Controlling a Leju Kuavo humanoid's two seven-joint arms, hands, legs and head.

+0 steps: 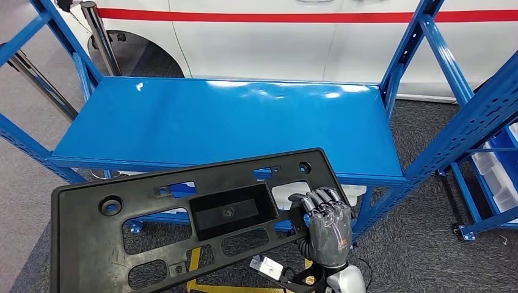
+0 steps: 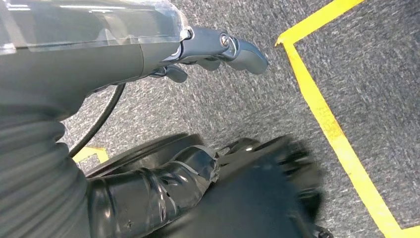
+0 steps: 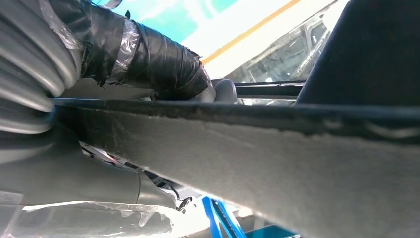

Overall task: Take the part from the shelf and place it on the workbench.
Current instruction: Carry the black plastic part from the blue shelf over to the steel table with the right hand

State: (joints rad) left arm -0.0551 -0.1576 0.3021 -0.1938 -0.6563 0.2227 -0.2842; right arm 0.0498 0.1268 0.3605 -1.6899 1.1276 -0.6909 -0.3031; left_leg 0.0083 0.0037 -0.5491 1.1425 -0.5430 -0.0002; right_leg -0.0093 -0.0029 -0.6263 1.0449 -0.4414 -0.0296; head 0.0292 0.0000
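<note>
Right robot hand (image 1: 327, 223) grips the black part (image 1: 183, 226) by its 3 o'clock edge, fingers curled over the top. The part hangs tilted in front of the blue shelf (image 1: 232, 122). Left robot hand (image 2: 218, 47) hangs over the carpet, fingers apart, holding nothing.

Part (image 1: 183, 226): big flat black plastic panel w/ cutouts, round holes, rectangular recess mid. Held tilted, right end higher, in front of the blue shelf (image 1: 232, 122). Right hand (image 1: 327, 223) grips its right edge.
</note>
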